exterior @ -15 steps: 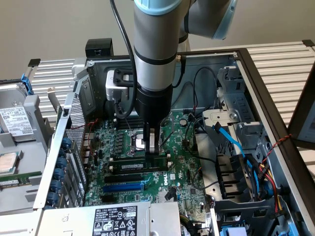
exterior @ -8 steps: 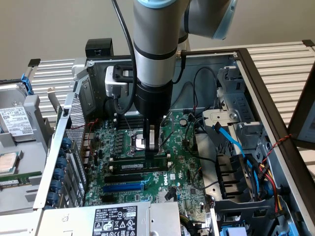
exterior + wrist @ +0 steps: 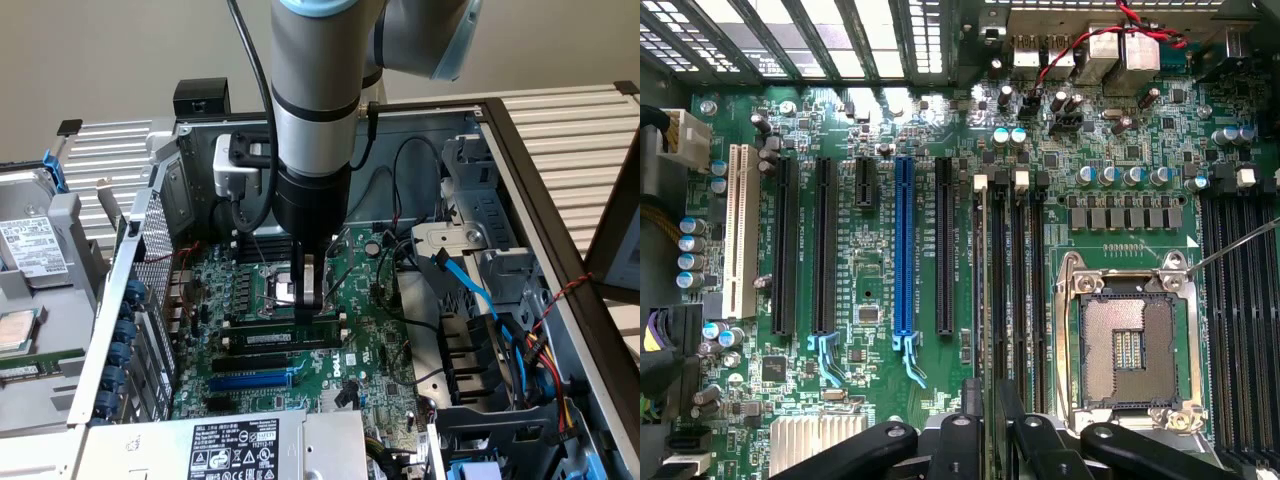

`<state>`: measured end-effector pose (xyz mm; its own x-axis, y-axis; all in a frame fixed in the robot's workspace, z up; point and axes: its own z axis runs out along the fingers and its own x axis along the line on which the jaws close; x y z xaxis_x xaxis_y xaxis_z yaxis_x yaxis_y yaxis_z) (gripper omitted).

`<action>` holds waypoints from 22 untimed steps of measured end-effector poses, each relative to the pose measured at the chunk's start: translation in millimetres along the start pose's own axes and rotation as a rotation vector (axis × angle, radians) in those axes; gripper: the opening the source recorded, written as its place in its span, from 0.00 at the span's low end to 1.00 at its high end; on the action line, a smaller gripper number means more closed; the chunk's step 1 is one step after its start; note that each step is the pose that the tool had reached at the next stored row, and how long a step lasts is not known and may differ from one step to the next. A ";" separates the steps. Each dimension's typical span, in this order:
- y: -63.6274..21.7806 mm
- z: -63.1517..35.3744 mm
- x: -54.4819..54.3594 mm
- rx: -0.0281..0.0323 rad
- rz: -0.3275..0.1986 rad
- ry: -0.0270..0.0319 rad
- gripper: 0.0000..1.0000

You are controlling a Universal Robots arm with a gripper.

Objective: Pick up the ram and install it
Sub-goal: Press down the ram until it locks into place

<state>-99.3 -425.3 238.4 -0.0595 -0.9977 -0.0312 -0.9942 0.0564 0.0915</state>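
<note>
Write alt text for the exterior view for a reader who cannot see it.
A robot arm reaches down into an open computer case, its gripper low over the green motherboard, right at the ram, a green stick with a white label standing on edge among the black slots. A blue slot lies nearer the camera.

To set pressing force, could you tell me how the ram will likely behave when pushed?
The ram, a thin board on edge, is probably stiff yet fragile, likely light; gripped off-centre by the hand, it may tilt.
</note>
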 end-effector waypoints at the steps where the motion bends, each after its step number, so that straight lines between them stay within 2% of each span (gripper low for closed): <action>1: 0.0 0.0 0.0 0.0000 0.000 0.0000 0.20; 7: 0.0 0.0 0.0 0.0000 0.000 0.0000 0.20; 9: 0.0 0.0 0.0 0.0000 0.000 0.0000 0.18; 10: 0.0 0.0 0.0 0.0000 0.000 0.0000 0.11; 14: 0.0 0.0 -0.1 0.0001 0.000 0.0008 0.11; 18: -7.5 -0.2 -0.5 0.0001 -0.007 0.0021 0.11; 19: -7.5 0.3 -0.5 0.0002 -0.008 0.0045 0.11; 20: -7.6 1.6 -0.5 0.0010 -0.008 0.0126 0.11; 22: -7.8 3.0 -0.4 0.0017 -0.007 0.0207 0.11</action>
<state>-91.8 -425.2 234.8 -0.0506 -0.9987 -0.0112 -0.9947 0.0494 0.0897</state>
